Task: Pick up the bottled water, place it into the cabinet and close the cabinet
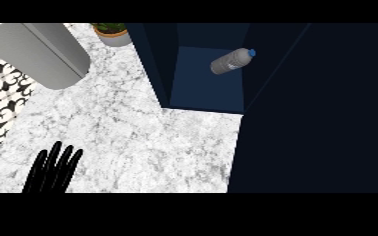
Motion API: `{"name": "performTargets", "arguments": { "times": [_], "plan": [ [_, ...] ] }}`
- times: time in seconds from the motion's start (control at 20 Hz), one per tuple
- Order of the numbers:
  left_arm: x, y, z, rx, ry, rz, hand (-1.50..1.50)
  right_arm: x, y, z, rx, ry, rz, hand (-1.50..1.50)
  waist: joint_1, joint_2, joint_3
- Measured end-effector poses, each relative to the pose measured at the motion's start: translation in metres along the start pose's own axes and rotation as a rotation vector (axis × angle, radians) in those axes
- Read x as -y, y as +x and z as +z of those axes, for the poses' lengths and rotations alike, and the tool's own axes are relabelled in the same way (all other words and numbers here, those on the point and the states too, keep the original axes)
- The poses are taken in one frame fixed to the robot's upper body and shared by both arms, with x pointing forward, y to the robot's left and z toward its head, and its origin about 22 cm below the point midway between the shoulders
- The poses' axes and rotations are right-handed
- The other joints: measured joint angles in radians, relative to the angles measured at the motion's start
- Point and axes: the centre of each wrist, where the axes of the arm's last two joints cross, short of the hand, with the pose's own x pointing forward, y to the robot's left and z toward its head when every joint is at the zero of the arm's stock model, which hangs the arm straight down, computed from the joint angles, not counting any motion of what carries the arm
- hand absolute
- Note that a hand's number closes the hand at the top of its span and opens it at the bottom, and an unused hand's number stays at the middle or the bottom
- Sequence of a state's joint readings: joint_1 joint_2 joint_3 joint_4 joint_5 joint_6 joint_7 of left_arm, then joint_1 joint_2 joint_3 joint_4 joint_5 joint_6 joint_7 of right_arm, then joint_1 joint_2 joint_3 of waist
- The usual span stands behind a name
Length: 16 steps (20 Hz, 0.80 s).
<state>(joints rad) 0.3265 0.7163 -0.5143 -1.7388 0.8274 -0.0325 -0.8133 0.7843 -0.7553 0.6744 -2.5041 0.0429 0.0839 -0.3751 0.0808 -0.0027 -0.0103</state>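
Note:
The water bottle (231, 61), grey with a blue cap, lies on its side on the blue floor of the open cabinet (207, 87), cap toward the upper right. No hand touches it. My left hand (53, 170) shows at the lower left over the marble counter, fingers straight and pointing up, far from the cabinet and holding nothing. My right hand appears nowhere in the head view.
A wide dark blue panel (310, 115) of the cabinet fills the view's right side. A large grey rounded object (48, 55) lies at the upper left. A potted plant (112, 32) stands at the back. White marble counter (148, 130) spans the middle.

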Motion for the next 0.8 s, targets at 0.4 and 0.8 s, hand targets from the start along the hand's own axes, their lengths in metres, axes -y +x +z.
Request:
{"name": "performTargets", "arguments": {
  "times": [0.4,0.8],
  "plan": [
    [-0.025,0.022,0.013,-0.01,-0.043,0.001,-1.5,0.01,0.001,-0.028,-0.003,0.146,0.075,1.5,0.042,0.017,-0.002],
    [-0.041,0.037,0.013,-0.01,-0.078,-0.013,-1.5,0.019,0.006,-0.053,0.021,0.259,0.172,1.5,0.085,0.025,-0.007]
  ]
}}
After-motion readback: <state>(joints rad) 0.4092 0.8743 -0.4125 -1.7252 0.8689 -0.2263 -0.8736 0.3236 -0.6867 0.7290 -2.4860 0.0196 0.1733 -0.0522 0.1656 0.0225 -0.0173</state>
